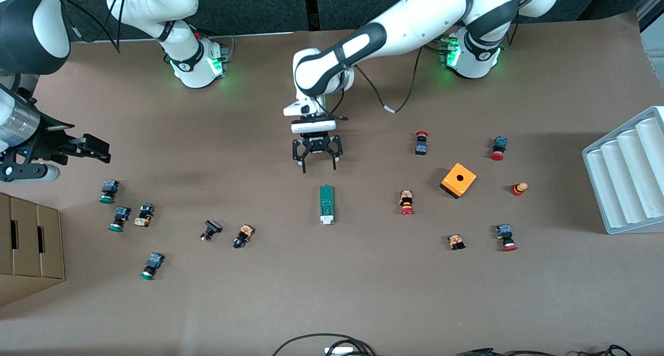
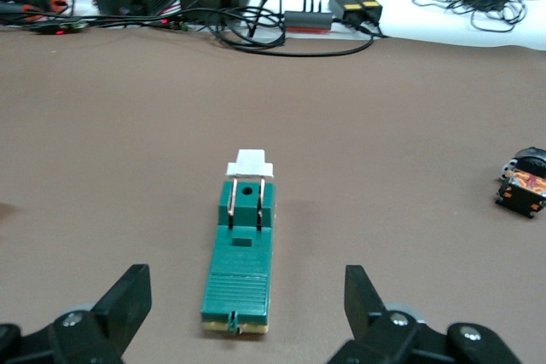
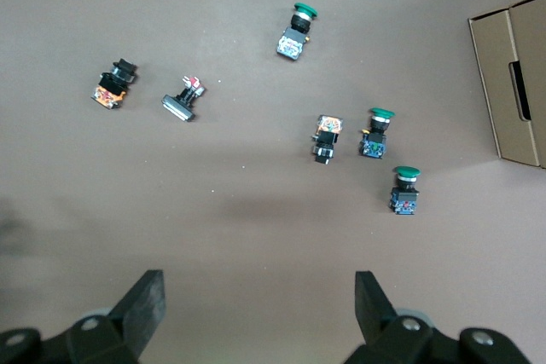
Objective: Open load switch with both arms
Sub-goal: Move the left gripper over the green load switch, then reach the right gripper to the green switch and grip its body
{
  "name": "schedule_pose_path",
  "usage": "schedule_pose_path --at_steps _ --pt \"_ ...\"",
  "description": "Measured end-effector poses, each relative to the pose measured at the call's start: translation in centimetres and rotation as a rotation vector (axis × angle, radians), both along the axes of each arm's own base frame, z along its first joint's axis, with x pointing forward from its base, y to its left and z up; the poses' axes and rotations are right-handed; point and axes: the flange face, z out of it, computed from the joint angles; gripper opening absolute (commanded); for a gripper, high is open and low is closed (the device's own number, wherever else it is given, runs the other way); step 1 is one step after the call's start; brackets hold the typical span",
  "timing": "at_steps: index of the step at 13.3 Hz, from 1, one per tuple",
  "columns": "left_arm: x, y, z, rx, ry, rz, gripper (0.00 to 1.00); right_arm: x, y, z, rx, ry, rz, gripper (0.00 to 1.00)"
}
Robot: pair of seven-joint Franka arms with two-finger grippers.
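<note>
The load switch [image 1: 326,204] lies flat in the middle of the table, a narrow dark green block whose white end points toward the front camera. In the left wrist view the load switch [image 2: 243,253] lies straight ahead, its green end lined up between the fingers. My left gripper [image 1: 318,165] [image 2: 246,283] hangs open over the bare table just off that green end and touches nothing. My right gripper [image 1: 101,149] [image 3: 259,287] is open and empty over the right arm's end of the table, above bare tabletop beside the green-capped push-buttons [image 3: 375,132].
Several green-capped push-buttons [image 1: 109,191] lie toward the right arm's end, next to a cardboard box [image 1: 28,247]. Red-capped push-buttons [image 1: 406,202], an orange cube with a hole [image 1: 458,180] and a white ribbed tray [image 1: 627,172] lie toward the left arm's end. Cables [image 1: 324,345] cross the front edge.
</note>
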Motion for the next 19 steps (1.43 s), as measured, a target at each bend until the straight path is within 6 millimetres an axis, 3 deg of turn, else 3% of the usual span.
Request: schedule_pose_path --at_steps 6,9,11,14,19 --pt "-1.3 0.9 -6.5 -0.012 -0.113 -0.041 1.0 1.5 0.7 -3.9 -0.007 0.07 0.009 1.0" --pt "-2.9 1.4 -9.7 -0.007 -0.208 -0.028 0.98 2.7 2.4 -6.0 -0.012 0.077 0.02 1.0" --pt "-3.2 1.4 -10.6 0.002 -0.225 -0.033 0.92 4.0 4.9 -6.7 0.007 0.067 -0.039 1.0" --pt "-2.5 1.3 -10.3 -0.003 -0.238 -0.03 0.83 6.0 8.7 -8.8 0.073 0.093 -0.188 1.0" --pt "-2.4 1.2 -10.3 -0.003 -0.251 -0.048 0.83 8.5 17.4 -11.2 0.075 0.093 -0.365 1.0"
